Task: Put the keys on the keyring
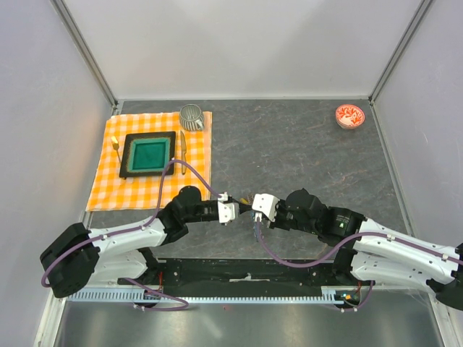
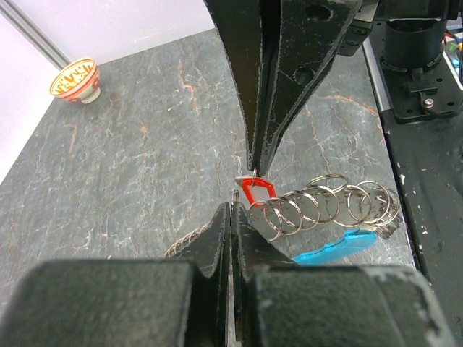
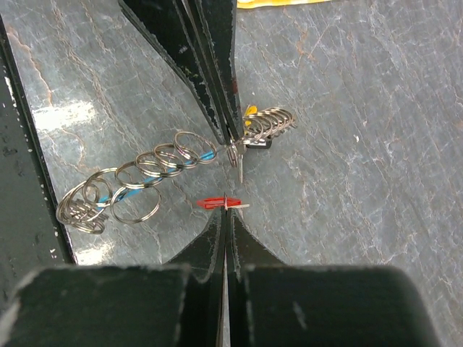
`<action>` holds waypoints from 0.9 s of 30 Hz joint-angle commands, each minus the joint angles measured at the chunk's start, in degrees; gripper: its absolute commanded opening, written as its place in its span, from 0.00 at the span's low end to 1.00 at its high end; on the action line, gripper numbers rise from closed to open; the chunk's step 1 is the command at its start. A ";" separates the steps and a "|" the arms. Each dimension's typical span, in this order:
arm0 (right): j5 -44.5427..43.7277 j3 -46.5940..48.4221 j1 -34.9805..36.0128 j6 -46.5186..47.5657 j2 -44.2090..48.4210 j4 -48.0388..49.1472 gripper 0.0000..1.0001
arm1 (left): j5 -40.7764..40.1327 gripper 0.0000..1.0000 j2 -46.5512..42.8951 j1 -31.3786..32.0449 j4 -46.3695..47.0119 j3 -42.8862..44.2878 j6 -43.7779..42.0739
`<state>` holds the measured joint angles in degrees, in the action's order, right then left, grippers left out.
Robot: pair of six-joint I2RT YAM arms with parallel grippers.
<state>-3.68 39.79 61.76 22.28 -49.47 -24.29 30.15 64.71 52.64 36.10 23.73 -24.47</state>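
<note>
Red key, clamped crosswise in our right jaws, sits just short of the keyring end we clamp in our left jaws.

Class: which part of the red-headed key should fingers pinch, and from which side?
Take the red key by its flat plastic head, at the end away from the keyring, coming from that side. The head is thin and broad, easy to pinch, and its ring-side end stays free for threading. The right gripper holds it there.
</note>
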 commanded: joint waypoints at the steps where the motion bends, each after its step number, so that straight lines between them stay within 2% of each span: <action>1: 0.52 2.05 0.29 0.04 -0.10 3.02 0.00 | 1.40 0.02 -0.90 0.36 6.88 -0.26 1.70; 4: 0.26 1.87 0.29 0.04 -0.36 3.38 0.00 | 1.23 0.02 -0.29 0.44 8.81 -1.83 3.63; 12: 2.27 -0.50 0.29 -1.98 -0.45 3.64 0.00 | -3.87 0.02 2.70 0.36 24.08 -11.50 13.21; 19: 5.44 -1.38 0.29 -2.07 -3.17 5.13 0.00 | -3.00 0.02 11.83 0.44 35.07 -12.83 17.00; 27: 5.88 -2.09 0.29 -1.80 -5.28 5.40 0.00 | -2.73 0.02 13.60 0.36 37.12 -12.21 17.53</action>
<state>1.32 38.02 61.76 20.99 -53.84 -21.08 27.90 78.28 52.84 65.39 11.18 -8.43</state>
